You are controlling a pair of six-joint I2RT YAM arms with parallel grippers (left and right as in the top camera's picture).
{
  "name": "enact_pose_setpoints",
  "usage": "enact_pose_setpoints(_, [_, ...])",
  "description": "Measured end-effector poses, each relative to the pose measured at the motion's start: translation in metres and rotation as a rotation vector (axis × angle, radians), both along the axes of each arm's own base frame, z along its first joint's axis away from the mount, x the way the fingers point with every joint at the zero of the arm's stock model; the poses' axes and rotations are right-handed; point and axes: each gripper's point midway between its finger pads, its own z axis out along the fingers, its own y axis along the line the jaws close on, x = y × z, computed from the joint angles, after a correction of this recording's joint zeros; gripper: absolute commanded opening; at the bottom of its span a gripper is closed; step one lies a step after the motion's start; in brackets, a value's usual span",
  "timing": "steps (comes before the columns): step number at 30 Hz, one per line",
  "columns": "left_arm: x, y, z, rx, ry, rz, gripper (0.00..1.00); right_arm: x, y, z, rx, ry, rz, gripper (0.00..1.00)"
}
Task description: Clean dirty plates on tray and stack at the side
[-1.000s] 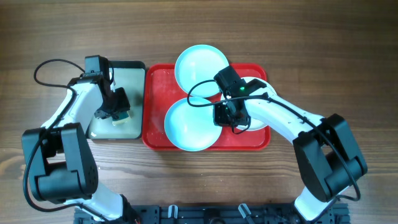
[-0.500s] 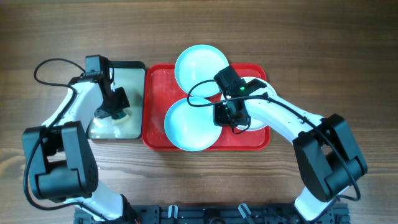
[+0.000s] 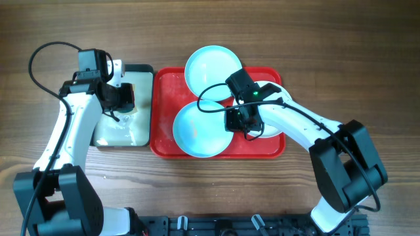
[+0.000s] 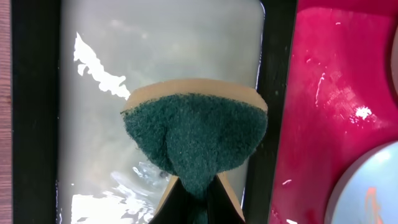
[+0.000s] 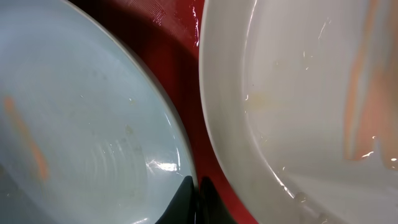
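Observation:
The red tray holds three plates. A pale turquoise plate overhangs its far rim. A second turquoise plate lies at the front and shows an orange smear in the right wrist view. A white plate lies at the right, mostly under the right arm; its orange smear shows in the right wrist view. My right gripper is shut on the front turquoise plate's right rim. My left gripper is shut on a green and tan sponge, held above the small tray's water.
A smaller black-rimmed tray with soapy water stands left of the red tray, touching it. Wooden table surface lies all around. A black rail runs along the table's front edge.
My left arm has lifted the sponge out of the small tray's water and moved it toward the far side. The right arm and the plates have not moved.

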Motion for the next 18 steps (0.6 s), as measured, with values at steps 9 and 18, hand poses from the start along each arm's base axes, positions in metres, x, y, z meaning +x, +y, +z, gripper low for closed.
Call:
enact_pose_setpoints(9, [-0.004, -0.001, -0.001, -0.007, 0.018, -0.002, 0.04, 0.001, 0.000, 0.000, 0.001, -0.006, 0.011, 0.04])
enact_pose_setpoints(18, [-0.011, -0.005, -0.017, -0.024, 0.028, -0.008, 0.04, 0.001, 0.001, 0.000, 0.002, -0.009, 0.011, 0.04])
